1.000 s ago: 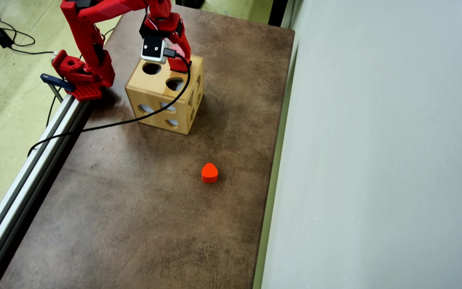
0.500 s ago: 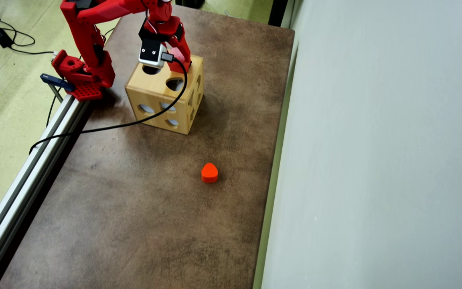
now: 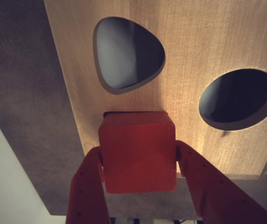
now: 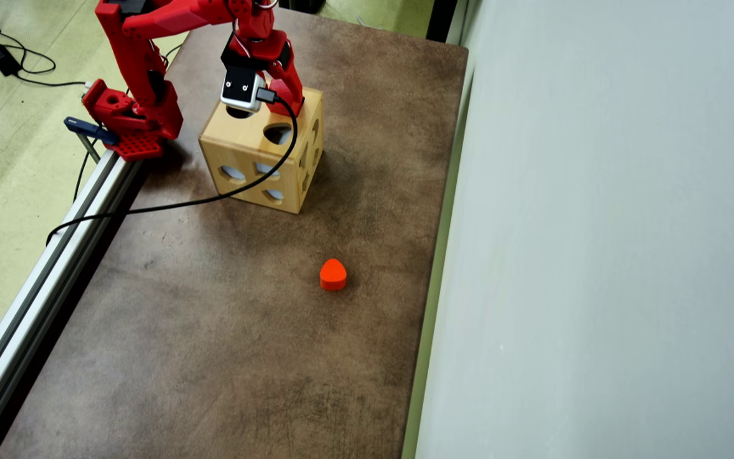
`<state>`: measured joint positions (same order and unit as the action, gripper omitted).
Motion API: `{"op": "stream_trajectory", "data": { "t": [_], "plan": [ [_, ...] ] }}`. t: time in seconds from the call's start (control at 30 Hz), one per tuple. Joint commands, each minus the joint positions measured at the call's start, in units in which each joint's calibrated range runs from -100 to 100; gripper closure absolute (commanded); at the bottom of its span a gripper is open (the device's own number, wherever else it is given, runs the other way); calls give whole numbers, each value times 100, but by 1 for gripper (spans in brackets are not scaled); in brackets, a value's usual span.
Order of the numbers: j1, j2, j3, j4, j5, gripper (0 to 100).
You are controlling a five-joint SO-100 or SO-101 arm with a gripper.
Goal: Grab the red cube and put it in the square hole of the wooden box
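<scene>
Two fingers closed on red cube flat sides | we judge it light, rigid, smooth | wooden box near table far-left corner, overhead view

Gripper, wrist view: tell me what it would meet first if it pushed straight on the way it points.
The gripper, shut on the red cube, points down at the wooden box. The cube would probably meet the dark square opening peeking out behind its top edge, or that hole's rim; depth is unclear.
</scene>
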<state>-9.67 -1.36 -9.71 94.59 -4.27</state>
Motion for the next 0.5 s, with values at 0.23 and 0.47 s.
{"op": "stream_trajectory", "data": {
  "t": [0.23, 0.47],
  "plan": [
    [97, -132, -49, 10, 44, 85],
    [105, -319, -22, 18, 39, 69]
  ]
}}
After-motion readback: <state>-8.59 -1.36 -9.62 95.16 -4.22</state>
